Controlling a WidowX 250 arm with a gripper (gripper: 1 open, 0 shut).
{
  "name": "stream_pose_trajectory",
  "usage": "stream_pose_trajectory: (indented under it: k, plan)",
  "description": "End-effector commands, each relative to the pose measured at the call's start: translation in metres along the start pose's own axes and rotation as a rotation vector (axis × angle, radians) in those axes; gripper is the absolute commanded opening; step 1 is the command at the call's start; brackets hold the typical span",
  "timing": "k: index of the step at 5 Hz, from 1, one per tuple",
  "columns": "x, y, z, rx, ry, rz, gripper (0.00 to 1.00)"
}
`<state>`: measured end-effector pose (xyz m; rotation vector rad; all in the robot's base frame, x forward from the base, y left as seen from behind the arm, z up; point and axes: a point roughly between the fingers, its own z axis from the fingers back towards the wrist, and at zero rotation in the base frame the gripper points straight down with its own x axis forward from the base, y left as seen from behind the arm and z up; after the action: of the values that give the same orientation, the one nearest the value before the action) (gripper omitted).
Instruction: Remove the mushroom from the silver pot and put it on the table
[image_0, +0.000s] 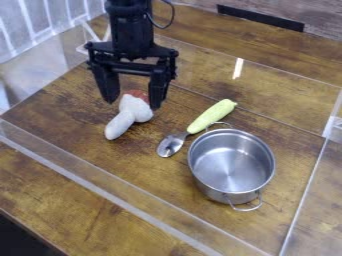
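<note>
The mushroom (124, 116) lies on its side on the table (80, 150), left of the silver pot (231, 166), with its cream stem pointing toward the front left and its reddish cap toward the back. The pot stands empty at the front right. My gripper (132, 92) hangs just above the mushroom's cap end, open, its dark fingers (103, 85) spread wide with nothing between them.
A small metal spoon with a yellow-green corn-like handle (211, 115) lies with its handle behind the pot and its bowl just left of the pot's rim. Clear acrylic walls (134, 205) edge the tabletop along the front and right.
</note>
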<state>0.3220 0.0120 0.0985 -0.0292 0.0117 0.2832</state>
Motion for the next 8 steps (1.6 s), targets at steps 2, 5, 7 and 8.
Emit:
stream_pose_trajectory:
  k: [2, 5, 7, 8]
  plan:
    - [0.005, 0.004, 0.004, 0.002, -0.036, 0.052, 1.00]
    - [0.024, -0.015, 0.054, -0.004, -0.124, 0.088, 0.00]
    - [0.024, -0.013, 0.070, -0.009, -0.200, 0.065, 1.00]
    - [0.024, -0.007, 0.063, -0.006, -0.217, -0.019, 1.00]
